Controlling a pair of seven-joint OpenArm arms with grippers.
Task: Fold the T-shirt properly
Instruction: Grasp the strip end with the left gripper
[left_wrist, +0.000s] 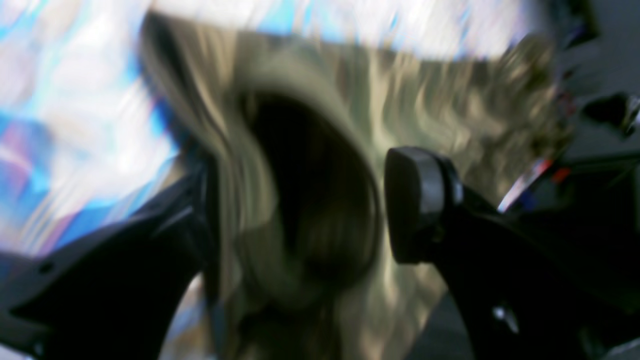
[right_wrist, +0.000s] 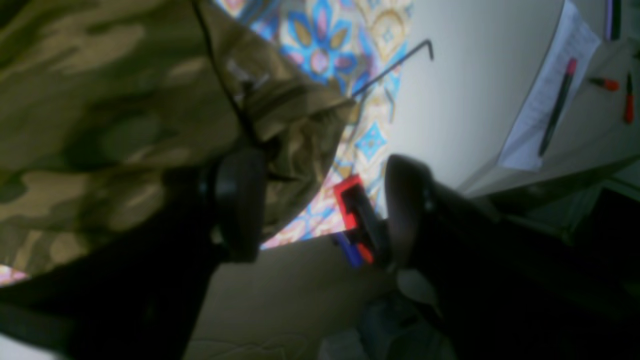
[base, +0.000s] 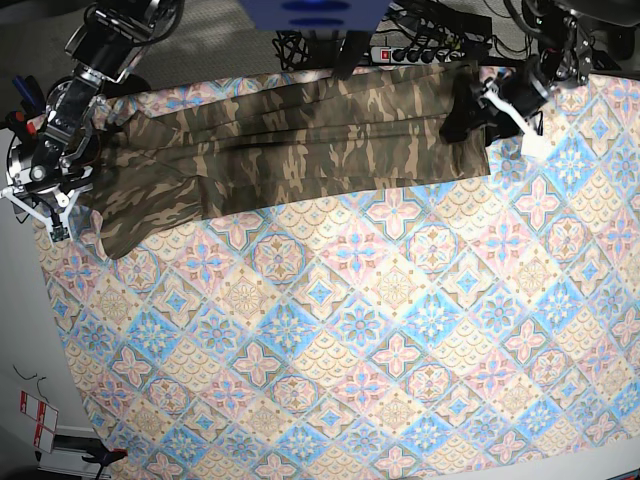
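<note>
Patterned cloth (base: 380, 330) covered the table; the T-shirt (base: 300, 140) stretched lengthwise between both pincers, left pincer (left_wrist: 300, 205) and right pincer (right_wrist: 325, 210) each spread around an end.

Your base view is evenly lit and sharp: the tile-patterned cloth (base: 400, 330) reads crisply to every edge, with no glare, and only soft, short shadows lie under the folds of the T-shirt (base: 300, 140). Your left wrist view is heavily smeared by motion blur; the camouflage (left_wrist: 350, 125) streaks into wavy lines, the cloth behind washes out to near white, and only one of the black fingers (left_wrist: 415, 205) keeps a fairly firm outline. Your right wrist view is dim and soft, the fingers (right_wrist: 240, 205) almost pure shadow, while the pale tabletop (right_wrist: 465, 100) is brightest.
</note>
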